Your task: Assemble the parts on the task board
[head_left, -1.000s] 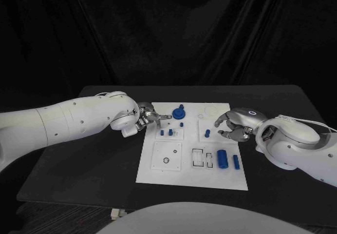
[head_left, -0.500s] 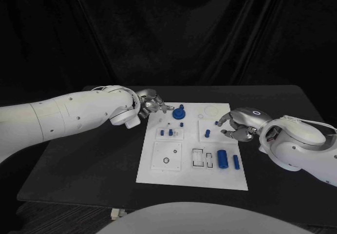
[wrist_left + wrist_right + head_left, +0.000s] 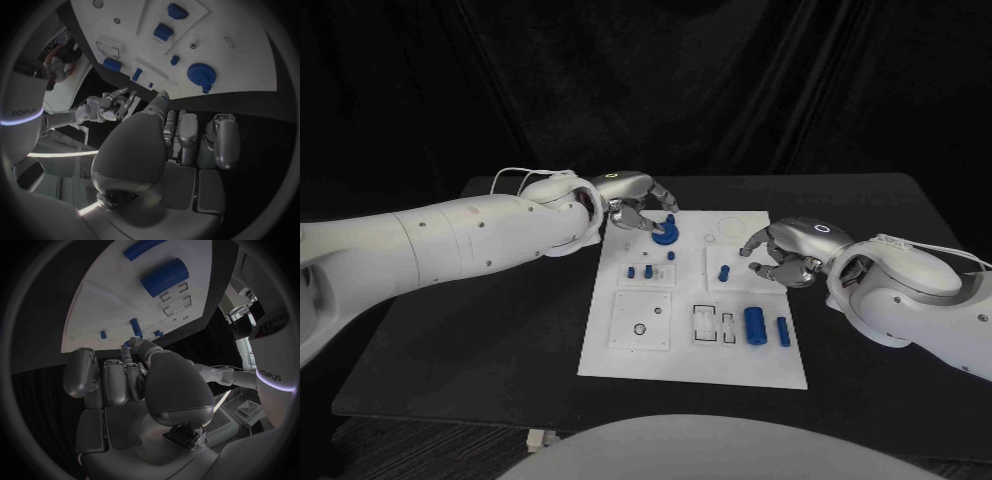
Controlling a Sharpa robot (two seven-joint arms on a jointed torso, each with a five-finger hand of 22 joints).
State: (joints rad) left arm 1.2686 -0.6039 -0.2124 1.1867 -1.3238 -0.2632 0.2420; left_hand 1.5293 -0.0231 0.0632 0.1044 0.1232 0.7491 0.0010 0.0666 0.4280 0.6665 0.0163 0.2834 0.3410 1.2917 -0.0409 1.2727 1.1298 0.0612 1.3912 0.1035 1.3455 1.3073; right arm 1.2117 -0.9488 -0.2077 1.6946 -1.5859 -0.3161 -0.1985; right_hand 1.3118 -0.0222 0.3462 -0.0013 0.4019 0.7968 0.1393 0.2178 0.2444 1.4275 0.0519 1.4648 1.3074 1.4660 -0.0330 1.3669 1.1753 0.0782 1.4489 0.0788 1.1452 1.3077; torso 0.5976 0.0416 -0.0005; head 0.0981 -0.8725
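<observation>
On the task board (image 3: 675,345), blue cylinder (image 3: 756,326) lying lengthwise front-to-back, both hands seemingly empty, fingers curled.

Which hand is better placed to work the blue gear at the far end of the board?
Left. The left hand hovers right beside the blue gear at the task board's far end, fingers apart and holding nothing. The right hand sits further off, over the board's right edge.

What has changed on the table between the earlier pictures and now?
The left hand has moved toward the far edge of the task board, ending beside the blue gear, holding nothing. The right hand and the blue parts stayed as they were.
</observation>
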